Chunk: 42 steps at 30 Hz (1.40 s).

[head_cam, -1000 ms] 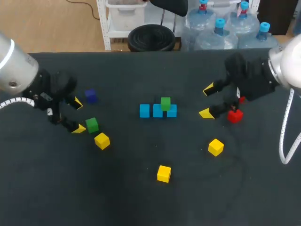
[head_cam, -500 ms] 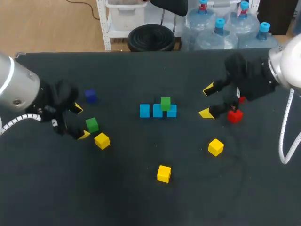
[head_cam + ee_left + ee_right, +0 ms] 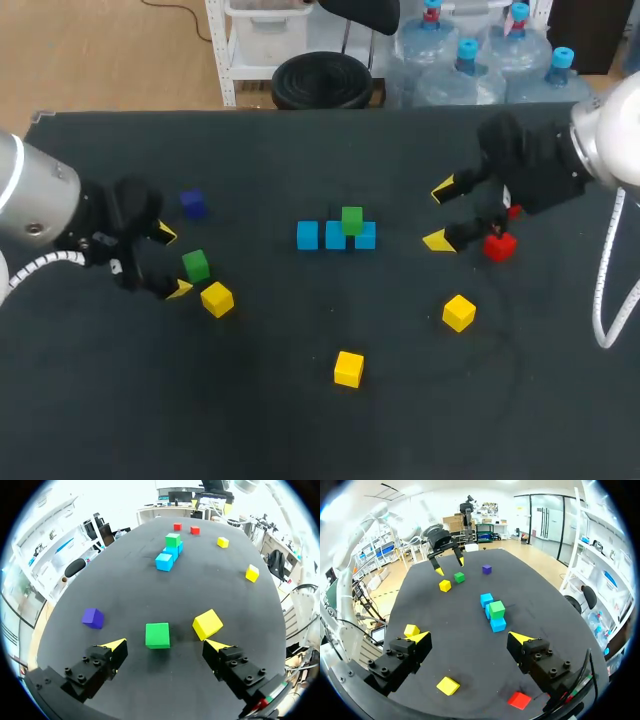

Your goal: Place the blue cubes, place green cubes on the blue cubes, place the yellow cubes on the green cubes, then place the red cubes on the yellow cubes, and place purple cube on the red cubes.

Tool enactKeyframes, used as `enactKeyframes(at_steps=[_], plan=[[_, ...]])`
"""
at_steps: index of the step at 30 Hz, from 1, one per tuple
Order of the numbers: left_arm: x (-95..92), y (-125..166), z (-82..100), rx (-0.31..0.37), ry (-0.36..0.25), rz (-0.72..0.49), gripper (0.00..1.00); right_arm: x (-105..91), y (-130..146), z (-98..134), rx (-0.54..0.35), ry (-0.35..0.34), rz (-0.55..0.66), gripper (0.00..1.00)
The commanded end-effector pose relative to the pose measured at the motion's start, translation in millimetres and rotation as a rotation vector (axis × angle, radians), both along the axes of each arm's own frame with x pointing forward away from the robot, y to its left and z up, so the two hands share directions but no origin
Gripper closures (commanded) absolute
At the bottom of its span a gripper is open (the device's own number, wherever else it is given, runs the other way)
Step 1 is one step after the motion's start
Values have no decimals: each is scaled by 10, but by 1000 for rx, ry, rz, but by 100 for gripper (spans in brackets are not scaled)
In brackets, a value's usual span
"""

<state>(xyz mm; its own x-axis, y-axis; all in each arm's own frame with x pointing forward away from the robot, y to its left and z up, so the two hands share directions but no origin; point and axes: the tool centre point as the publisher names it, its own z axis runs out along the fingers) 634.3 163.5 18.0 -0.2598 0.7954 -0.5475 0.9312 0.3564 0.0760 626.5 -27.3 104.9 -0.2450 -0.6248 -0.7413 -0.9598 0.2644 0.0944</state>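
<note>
At the left of the table (image 3: 300, 420), second layer in hand: green onto blue. Nothing held in the left gripper (image 3: 172, 260), released, fingers spread wide. Between those fingers in the left wrist view, about level with the tips and touched by neither, the loose green cube (image 3: 196, 265), lying flat on the table. Just beside it, off one fingertip, a yellow cube (image 3: 217, 298); further off on the other side, the purple cube (image 3: 193, 203). At mid-table, three blue cubes (image 3: 335, 236) in a row with small gaps, already carrying a seated green cube (image 3: 351, 220), apparently over the gap between two of them. Judged from this: blue layer laid, green layer half done, yellow, red and purple not yet begun. Next, most likely: come down and slightly forward until the tips bracket the loose green cube's opposite faces, close squarely, lift, carry to the row and set down next to the seated one. Calls for keeping the nearer fingertip off the yellow cube, which looks easy to nudge. Over at the right, the right gripper (image 3: 440, 214) likewise released and empty, hanging near a red cube (image 3: 499, 245) that lies beside it, not between its fingers. Toward the front, a second yellow cube (image 3: 459, 312) and a third yellow cube (image 3: 349, 368), both loose.
</note>
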Motion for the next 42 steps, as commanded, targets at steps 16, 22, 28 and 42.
enactKeyframes(at_steps=[16, 22, 28, 42], plan=[[66, -74, -115, -24, 0, -22, 35, 2, -1, -5, 2, -1, 1, 0], [113, -71, -128, -19, 0, -28, 33, 2, -1, -5, 2, -1, 1, 0], [163, -99, -139, -21, -2, -37, 27, 2, -1, -5, 2, -1, 1, 0], [217, -143, -170, -32, 3, -42, 76, 2, -1, -5, 2, -1, 1, 0]])
